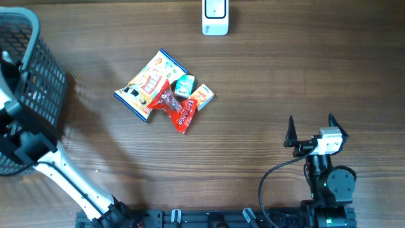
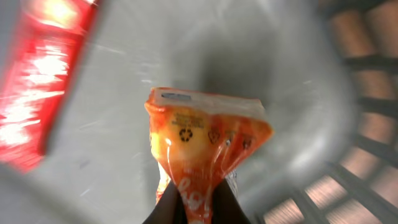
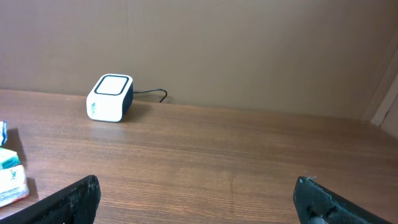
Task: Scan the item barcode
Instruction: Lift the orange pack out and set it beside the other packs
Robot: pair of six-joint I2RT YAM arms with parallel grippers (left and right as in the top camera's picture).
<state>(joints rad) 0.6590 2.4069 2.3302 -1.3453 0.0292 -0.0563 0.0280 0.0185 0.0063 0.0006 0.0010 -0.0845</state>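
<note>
In the left wrist view my left gripper (image 2: 198, 210) is shut on the lower end of an orange plastic snack packet (image 2: 205, 134), the item, which stands up from the jaws over the grey basket floor. No barcode shows on the face I see. The white scanner (image 1: 215, 18) stands at the table's far edge and also shows as the scanner (image 3: 110, 98) in the right wrist view. My right gripper (image 1: 311, 130) is open and empty above bare wood at the front right; the right gripper (image 3: 196, 200) faces the scanner from well back.
The grey mesh basket (image 1: 38, 82) stands at the far left, with my left arm (image 1: 28, 144) reaching into it. A blurred red packet (image 2: 43, 74) lies in it. On the table lie a snack bag (image 1: 149, 85), a red packet (image 1: 178, 109) and two small boxes (image 1: 203, 96).
</note>
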